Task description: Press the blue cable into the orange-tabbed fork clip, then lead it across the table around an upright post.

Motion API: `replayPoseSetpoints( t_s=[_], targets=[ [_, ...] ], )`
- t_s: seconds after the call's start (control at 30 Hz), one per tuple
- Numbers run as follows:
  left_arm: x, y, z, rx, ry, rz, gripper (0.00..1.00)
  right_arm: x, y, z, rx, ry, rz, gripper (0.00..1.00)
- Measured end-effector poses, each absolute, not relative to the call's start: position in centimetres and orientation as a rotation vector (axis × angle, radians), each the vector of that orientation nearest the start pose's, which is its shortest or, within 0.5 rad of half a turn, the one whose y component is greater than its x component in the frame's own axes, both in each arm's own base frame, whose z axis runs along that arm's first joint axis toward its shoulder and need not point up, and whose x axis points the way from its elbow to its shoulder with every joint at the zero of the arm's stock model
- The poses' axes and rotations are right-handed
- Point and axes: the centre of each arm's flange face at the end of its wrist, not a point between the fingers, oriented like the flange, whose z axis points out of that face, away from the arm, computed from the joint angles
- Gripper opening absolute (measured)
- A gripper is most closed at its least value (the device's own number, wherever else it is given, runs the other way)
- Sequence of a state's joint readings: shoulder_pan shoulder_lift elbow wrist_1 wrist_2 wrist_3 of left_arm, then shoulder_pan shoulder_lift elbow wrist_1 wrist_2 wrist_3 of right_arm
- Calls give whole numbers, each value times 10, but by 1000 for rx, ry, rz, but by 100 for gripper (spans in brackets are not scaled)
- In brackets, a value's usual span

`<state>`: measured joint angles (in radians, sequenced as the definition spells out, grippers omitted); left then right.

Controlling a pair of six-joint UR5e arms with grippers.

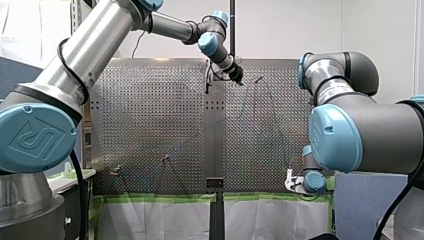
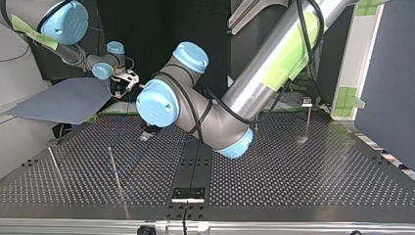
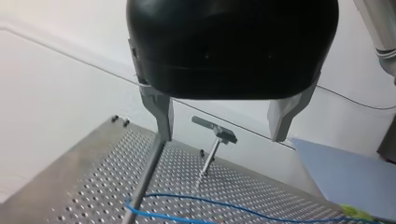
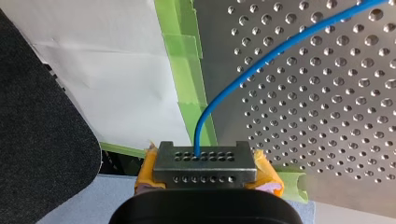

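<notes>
Two tools are in play over the perforated table (image 2: 303,176). My left tool (image 3: 221,137), black with metal fingers (image 3: 159,116), is hanging spread wide with nothing between the fingers. One fingertip is sitting right above a plain upright post (image 3: 145,175); touching it or not, cannot tell. Beyond it a second post is carrying a grey T-shaped head (image 3: 215,131). The blue cable (image 3: 210,201) is lying flat on the table under this tool and bending back on itself at the plain post's foot; around it or just beside it, cannot tell. My right tool (image 4: 205,169) is sitting at the table's edge by the green tape (image 4: 184,70), pressed together on the blue cable's end. A small perforated metal block (image 4: 205,158) is resting between its yellow pads (image 4: 267,173), and the cable is rising out of one hole and running off over the table. Writing: the blue joint cap (image 1: 35,137) on my left arm (image 1: 90,45) is showing an embossed logo, letters not readable. A white label band (image 1: 334,92) on my right arm (image 1: 370,130) is carrying print too small to read.
</notes>
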<state>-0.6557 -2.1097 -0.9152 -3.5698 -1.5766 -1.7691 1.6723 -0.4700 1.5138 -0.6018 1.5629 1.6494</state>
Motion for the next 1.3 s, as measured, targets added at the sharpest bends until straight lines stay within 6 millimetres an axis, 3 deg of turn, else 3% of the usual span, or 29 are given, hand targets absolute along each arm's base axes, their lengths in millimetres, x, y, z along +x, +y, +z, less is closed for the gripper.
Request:
replayPoseSetpoints(
  t_s=[0.83,1.3],
  targets=[
    [470,-528,462,362,1696,-650,100,199,-608,-115,1581,-1528,1078,0],
    [475,-517,460,304,1734,-598,100,200,-608,-115,1584,-1528,1079,0]
  ],
)
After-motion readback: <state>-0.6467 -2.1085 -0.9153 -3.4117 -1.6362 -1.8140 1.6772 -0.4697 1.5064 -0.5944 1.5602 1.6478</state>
